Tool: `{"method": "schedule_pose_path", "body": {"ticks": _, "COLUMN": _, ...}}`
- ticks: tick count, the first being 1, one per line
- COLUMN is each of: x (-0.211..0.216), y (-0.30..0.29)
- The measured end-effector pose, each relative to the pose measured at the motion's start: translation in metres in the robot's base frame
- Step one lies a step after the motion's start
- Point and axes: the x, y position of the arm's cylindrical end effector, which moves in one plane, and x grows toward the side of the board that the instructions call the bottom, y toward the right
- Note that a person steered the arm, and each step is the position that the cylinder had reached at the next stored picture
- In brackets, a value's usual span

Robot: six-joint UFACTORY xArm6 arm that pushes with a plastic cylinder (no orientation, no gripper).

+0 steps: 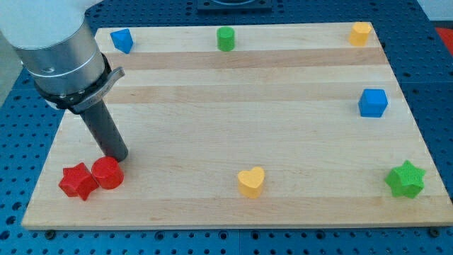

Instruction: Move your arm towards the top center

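My tip rests on the wooden board at the view's lower left, just above a red cylinder and close to touching it. A red star lies against the cylinder's left side. The rod rises up-left to the grey arm body. At the view's top centre stands a green cylinder, far from my tip.
A blue block sits at the top left, a yellow block at the top right. A blue cube is at the right, a green star at the lower right, a yellow heart at the bottom centre.
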Motion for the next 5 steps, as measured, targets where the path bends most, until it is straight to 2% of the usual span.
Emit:
{"method": "schedule_pose_path", "body": {"ticks": 3, "x": -0.003, "y": 0.002}}
{"method": "schedule_pose_path", "body": {"ticks": 4, "x": -0.015, "y": 0.020}}
{"method": "schedule_pose_path", "body": {"ticks": 5, "x": -0.060, "y": 0.060}}
